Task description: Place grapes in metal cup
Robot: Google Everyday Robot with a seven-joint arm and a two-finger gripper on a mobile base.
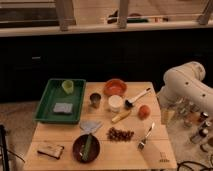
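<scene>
A wooden worktop seen from above, with a white robot arm curving in from the 3 o'clock side. Its gripper hangs at the worktop's right edge, just past an orange-red fruit. I cannot tell whether the jaws are wide or narrow, and nothing can be seen in them.

The grapes – a small dark reddish bunch – lie on the wood a little toward 5 o'clock from the centre, well apart from the gripper. The metal cup stands upright at about 11 o'clock from the grapes, just right of a green tray.

A white container stands at 3 o'clock from the metal cup, with an orange bowl behind it. A fork lies at 3 o'clock from the grapes – a dark bowl sits at their 8 o'clock.
</scene>
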